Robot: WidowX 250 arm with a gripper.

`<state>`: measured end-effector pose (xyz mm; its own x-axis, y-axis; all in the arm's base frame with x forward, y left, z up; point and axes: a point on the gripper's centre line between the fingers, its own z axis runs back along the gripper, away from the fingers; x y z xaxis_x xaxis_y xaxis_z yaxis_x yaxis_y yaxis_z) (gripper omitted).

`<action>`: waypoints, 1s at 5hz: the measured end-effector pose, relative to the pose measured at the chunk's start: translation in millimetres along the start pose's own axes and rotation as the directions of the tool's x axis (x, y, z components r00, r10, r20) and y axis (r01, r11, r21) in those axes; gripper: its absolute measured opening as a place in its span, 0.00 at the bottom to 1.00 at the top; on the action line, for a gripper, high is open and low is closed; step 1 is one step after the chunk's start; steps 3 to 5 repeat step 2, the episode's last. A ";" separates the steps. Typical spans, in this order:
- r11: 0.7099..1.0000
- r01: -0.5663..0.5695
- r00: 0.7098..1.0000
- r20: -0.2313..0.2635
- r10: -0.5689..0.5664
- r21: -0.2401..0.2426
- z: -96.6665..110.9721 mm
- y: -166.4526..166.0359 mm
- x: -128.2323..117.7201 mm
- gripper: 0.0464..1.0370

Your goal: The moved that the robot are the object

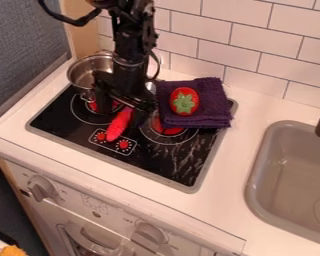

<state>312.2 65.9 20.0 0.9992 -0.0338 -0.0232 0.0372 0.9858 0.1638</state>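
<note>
Camera view: the gripper [125, 107] hung spread over the pink object's [118, 125] rear end, its long axis toward the stovetop's [109, 158] front edge

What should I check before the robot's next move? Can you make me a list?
1. Round red toy with green leaves on top of the folded purple cloth: ok.
2. Shiny metal pot upright: ok.
3. Purple cloth off the flat black stovetop: not ok, it lies partly over it.
4. Long tapered red toy gripped by the black claw: not ok.
5. Claw clear of the pot: cannot tell.
</note>
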 end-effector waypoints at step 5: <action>0.992 0.118 0.982 0.157 -0.110 -0.048 30.8 -13.3 -0.9 0.96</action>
